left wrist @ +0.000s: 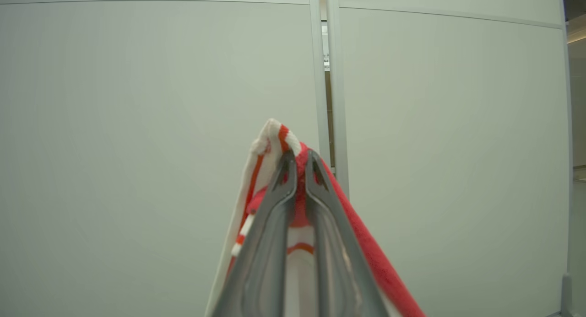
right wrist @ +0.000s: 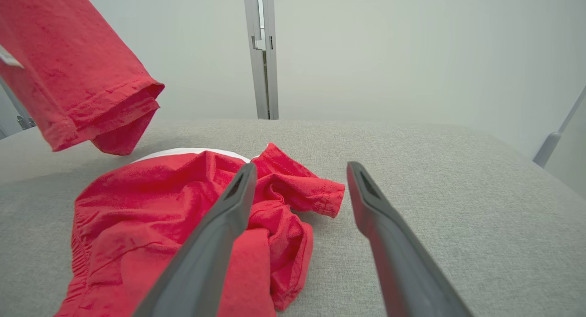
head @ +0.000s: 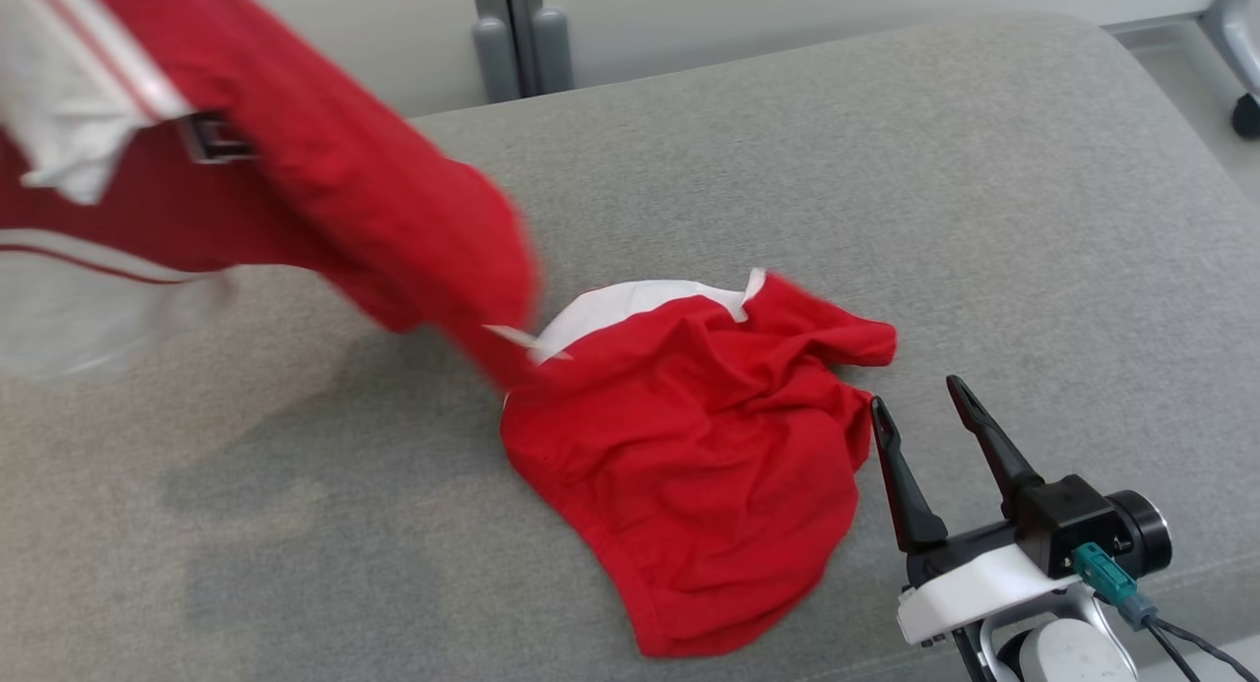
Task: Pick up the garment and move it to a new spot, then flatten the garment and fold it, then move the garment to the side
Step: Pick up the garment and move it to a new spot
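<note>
The garment is a red shirt with white panels and red-striped white trim. It hangs raised at the upper left of the head view, blurred, while another red and white garment lies crumpled on the grey surface. My left gripper (left wrist: pixel 298 163) is shut on the striped trim and red cloth (left wrist: pixel 279 134), held up against a pale wall. My right gripper (head: pixel 915 397) stands open just right of the crumpled garment, fingers apart, touching nothing. In the right wrist view a sleeve (right wrist: pixel 87 74) hangs at the upper left and the crumpled cloth (right wrist: pixel 151 216) lies left of the right gripper (right wrist: pixel 300 168).
The grey cushioned surface (head: pixel 984 219) spreads wide to the right and far side. Pale wall panels with a grey post (head: pixel 517 32) stand behind it. A chair's wheel (head: pixel 1246 111) shows at the far right.
</note>
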